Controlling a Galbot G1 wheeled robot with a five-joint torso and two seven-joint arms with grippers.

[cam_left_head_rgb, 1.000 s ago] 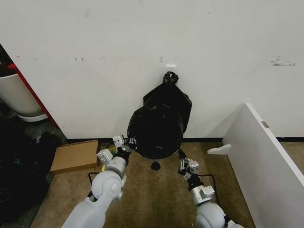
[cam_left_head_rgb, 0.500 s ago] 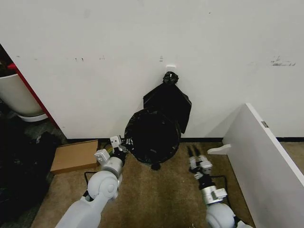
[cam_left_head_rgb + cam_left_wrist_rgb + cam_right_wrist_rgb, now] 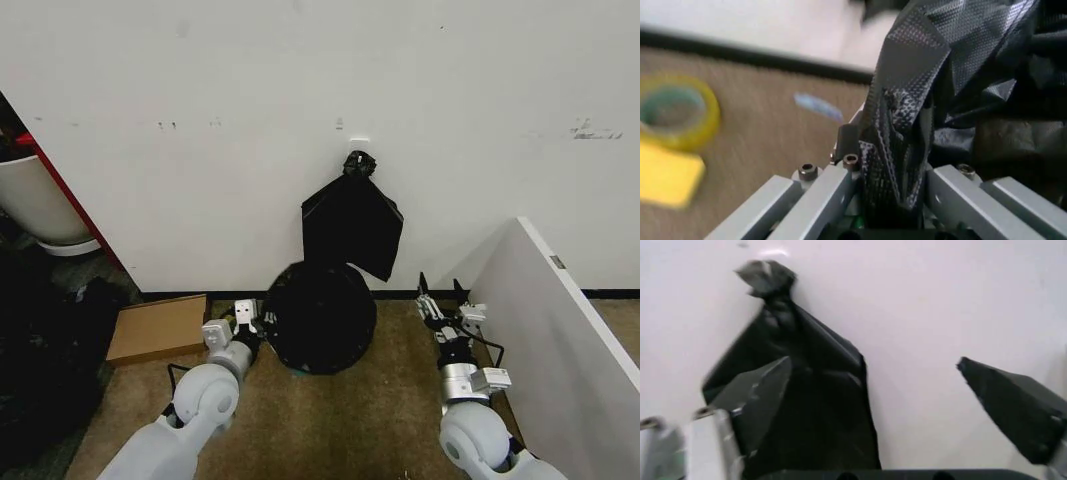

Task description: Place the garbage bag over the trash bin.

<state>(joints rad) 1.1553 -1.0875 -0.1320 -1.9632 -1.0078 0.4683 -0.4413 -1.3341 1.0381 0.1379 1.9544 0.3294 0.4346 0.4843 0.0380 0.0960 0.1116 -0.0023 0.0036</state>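
The right gripper (image 3: 438, 287) has let go and pulled back to the right since a second ago, and the garbage bag (image 3: 320, 318) has come down lower, so its round black shape now sits near the floor. The left arm has slid down and to the left with it.

The left gripper (image 3: 262, 322) has its fingers (image 3: 833, 185) pressed together on a fold of the garbage bag (image 3: 907, 125) — the thin black plastic runs up between them in the left wrist view. That gripper sits at the left edge of the bag, low by the carpet.

The right gripper's two dark fingers (image 3: 1013, 405) are spread wide apart with nothing between them. It is well off to the right of the bag and not touching it, pointing up toward the wall.

The bag hides whatever is under it, so I cannot tell if the trash bin is inside.

Above it, a flat black bag with a knot (image 3: 352, 215) hangs on the white wall (image 3: 200, 130). The right wrist view looks right at that hanging bag (image 3: 793, 385).

On the floor to the left lies a brown cardboard box (image 3: 157, 327). A roll of yellow tape (image 3: 677, 117) lies on the carpet near the left gripper. A white board (image 3: 560, 340) stands on the right.
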